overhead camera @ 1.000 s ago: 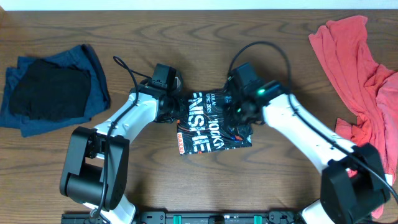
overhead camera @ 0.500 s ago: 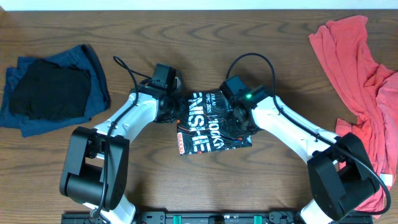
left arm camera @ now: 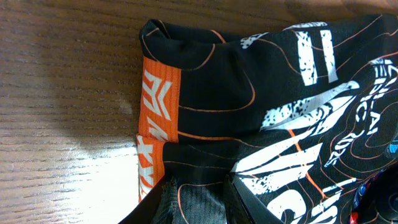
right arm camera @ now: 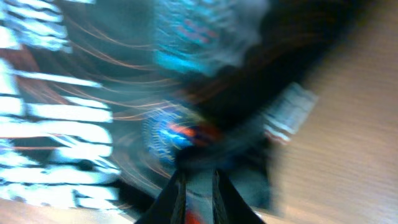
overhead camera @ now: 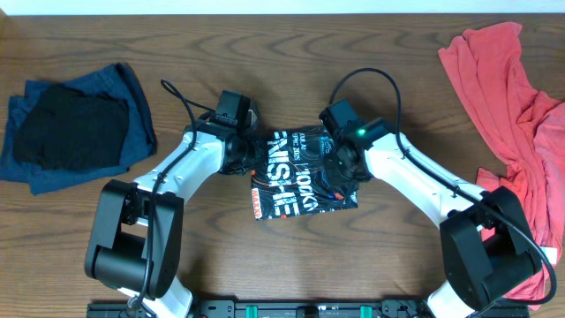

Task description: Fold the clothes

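Overhead: a folded black jersey point(overhead camera: 296, 172) with white lettering lies mid-surface point(overhead camera: 265, 53), which is wood-grained. A crumpled coral garment point(overhead camera: 503, 88) is at 3 o'clock and a folded blue-and-black pile point(overhead camera: 75, 128) at 9 o'clock.

Left wrist: the left claw point(left arm camera: 193, 205) is part open over the jersey's smooth knit, beside an orange patterned band point(left arm camera: 158, 106).

Right wrist: blurred. The right claw point(right arm camera: 198, 193) has its fingers nearly together over the jersey; whether it grips cannot be told.

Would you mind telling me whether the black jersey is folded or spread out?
Folded: the black jersey lies as a compact rectangle, and its orange band shows stacked in layers at the edge.
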`<act>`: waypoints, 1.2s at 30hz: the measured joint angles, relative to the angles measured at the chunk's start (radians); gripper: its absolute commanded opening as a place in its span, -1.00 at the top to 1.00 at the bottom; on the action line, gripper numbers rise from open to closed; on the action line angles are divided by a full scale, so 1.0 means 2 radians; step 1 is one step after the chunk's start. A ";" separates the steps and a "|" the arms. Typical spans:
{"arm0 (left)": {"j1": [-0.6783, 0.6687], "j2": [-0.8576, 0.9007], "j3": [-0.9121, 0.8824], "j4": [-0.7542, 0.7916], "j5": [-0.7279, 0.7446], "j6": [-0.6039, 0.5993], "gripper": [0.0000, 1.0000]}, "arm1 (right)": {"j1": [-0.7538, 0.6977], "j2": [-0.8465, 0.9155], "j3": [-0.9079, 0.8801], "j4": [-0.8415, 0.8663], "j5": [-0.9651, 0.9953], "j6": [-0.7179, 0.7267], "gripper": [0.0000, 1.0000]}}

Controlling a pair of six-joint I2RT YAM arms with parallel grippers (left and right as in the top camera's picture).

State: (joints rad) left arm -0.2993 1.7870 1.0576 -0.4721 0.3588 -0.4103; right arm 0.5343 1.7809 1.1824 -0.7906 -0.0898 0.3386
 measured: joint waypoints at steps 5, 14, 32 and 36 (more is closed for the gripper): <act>0.000 0.000 0.000 -0.001 0.000 0.000 0.45 | 0.003 0.000 0.000 0.023 -0.064 -0.024 0.64; 0.000 0.000 0.000 -0.001 0.000 0.000 0.45 | 0.005 0.002 -0.003 0.007 -0.035 -0.033 0.63; 0.000 0.000 0.000 -0.002 0.000 0.000 0.45 | -0.014 0.028 -0.030 -0.059 0.119 0.063 0.70; 0.000 0.000 0.000 -0.002 0.000 0.000 0.45 | -0.018 0.027 -0.030 -0.065 0.135 0.077 0.71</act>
State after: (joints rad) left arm -0.2993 1.7870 1.0576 -0.4759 0.3588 -0.4103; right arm 0.4992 1.8339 1.1229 -0.9199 0.1802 0.4934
